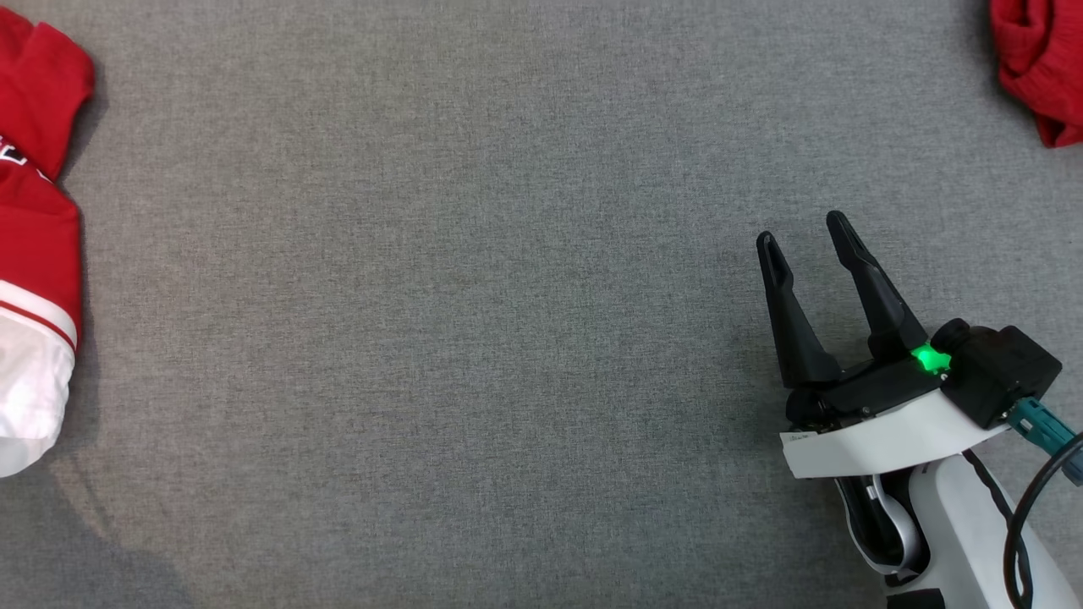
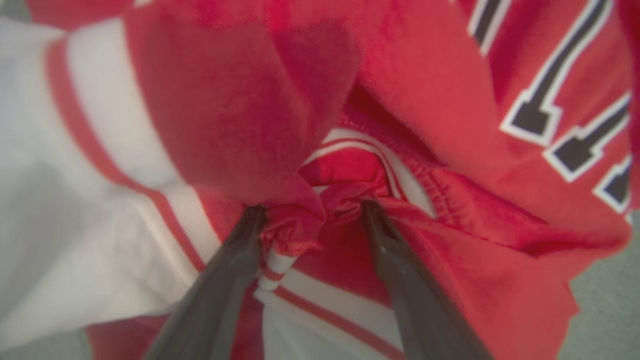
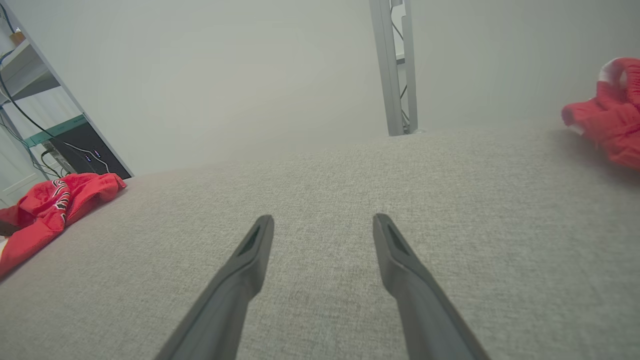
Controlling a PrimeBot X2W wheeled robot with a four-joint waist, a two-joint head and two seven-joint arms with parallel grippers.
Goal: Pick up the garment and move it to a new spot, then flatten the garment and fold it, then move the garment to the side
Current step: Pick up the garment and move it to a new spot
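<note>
1. The left gripper stands with its jaws wide apart, straddling a bunched fold of the red-and-white jersey. Cloth lies between the fingertips and on both sides of them, and it is not visibly pinched.
2. The right gripper hangs over the grey cloth surface, jaws spread and empty. The jersey lies well off to their left, so the left arm is the nearer.
3. A second red garment lies ahead and to the right of the right jaws, well apart.
4. The head view cuts the jersey off at the frame edge, and the visible part runs lengthwise along that edge. Its full outline cannot be seen, and its black-and-white lettering cannot be read.
</note>
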